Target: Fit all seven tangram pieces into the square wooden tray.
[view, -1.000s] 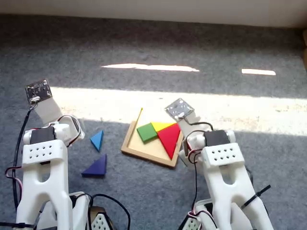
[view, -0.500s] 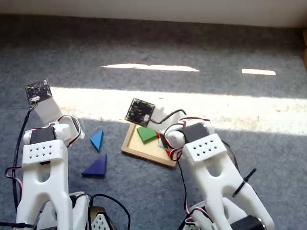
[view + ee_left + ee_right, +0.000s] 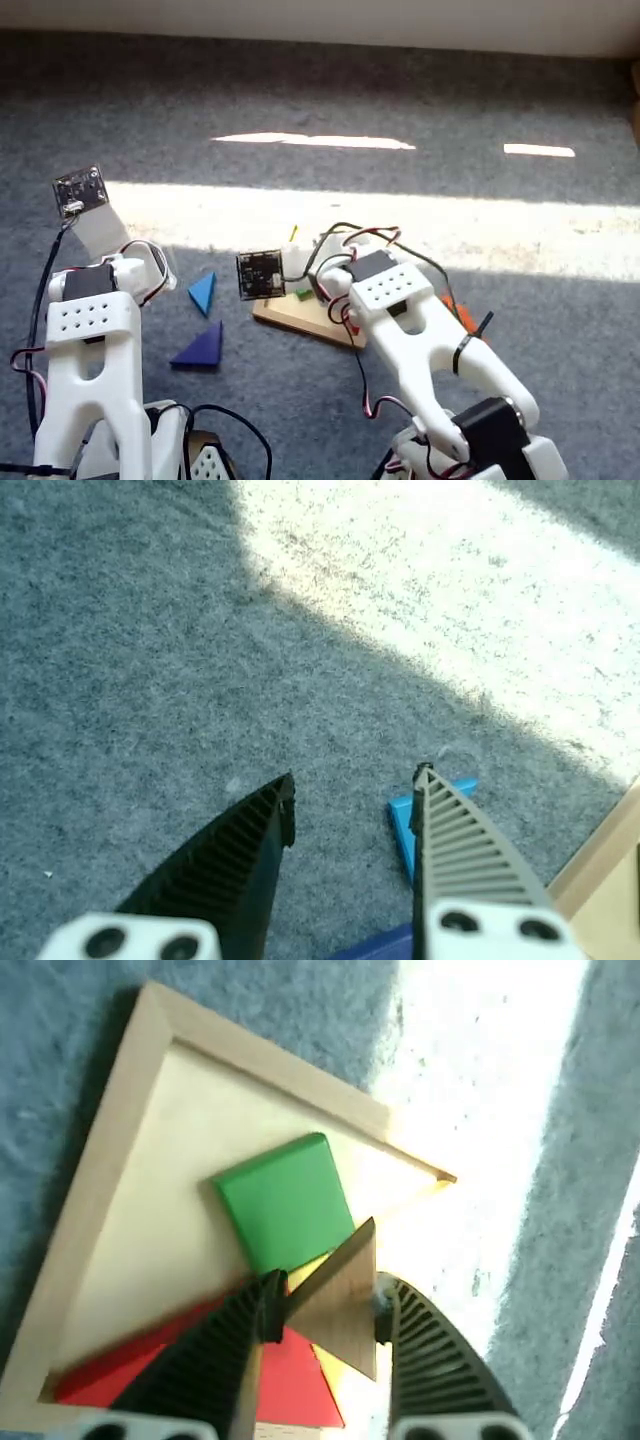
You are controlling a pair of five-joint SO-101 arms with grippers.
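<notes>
**Item 1, right gripper (image 3: pixel 327 1298).** It is pinching a brown triangle (image 3: pixel 340 1325) across its width, with the flat face turned up to my wrist camera. I judge this keeps the outline readable while I line it up.

**Item 2, wooden tray (image 3: pixel 110 1150).** It sits directly beneath that gripper.
- A green square (image 3: pixel 285 1210) lies in it just past the fingertips.
- A red triangle (image 3: pixel 150 1360) lies under the fingers, back toward the wrist.
- A sliver of a yellow piece (image 3: pixel 312 1262) shows between them.
- Bare tray floor remains out beyond the black finger. I take that as the room left to fill.

**Item 3, left gripper (image 3: pixel 353 777).** Its fingers are spread with nothing between them, and it hangs over grey carpet (image 3: pixel 150 630).
- A light blue triangle (image 3: pixel 400 815) lies just beside the grey finger's tip.
- A dark blue triangle (image 3: pixel 375 945) lies back nearer the wrist.
- I judge it is parked wide so it is ready for the blue pieces and clear of the tray.
</notes>
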